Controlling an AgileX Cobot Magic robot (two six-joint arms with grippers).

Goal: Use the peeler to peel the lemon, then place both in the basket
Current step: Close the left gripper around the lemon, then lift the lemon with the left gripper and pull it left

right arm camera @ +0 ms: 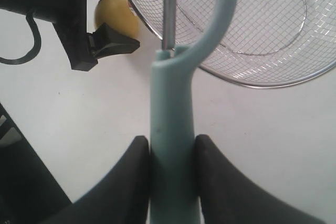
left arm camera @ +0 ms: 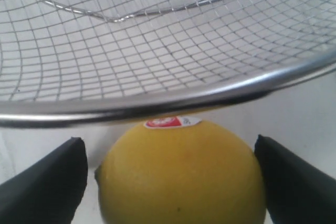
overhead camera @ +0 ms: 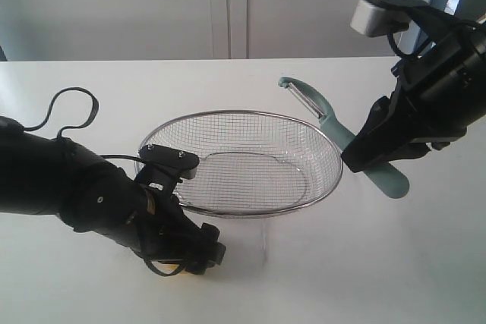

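Well, I judge peeling not yet started. My right gripper (right arm camera: 172,150) clamps the peeler (right arm camera: 173,93) at the basket's (overhead camera: 243,112) three o'clock. My left gripper (overhead camera: 199,250) brackets the lemon (left arm camera: 181,177) at seven o'clock, just outside the rim; pressing or merely flanking, I cannot tell. Next, blade must meet skin. The lemon's underside is cut off.

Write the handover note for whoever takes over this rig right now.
Left gripper: jaws either side of the lemon; firm grip not clear.
Right gripper: shut on the peeler handle.
Lemon: just outside the basket rim, sticker on, skin whole where visible.
Basket: holds nothing.
Done: peeler in hand.
Left: peel the lemon, then put lemon and peeler in the basket.
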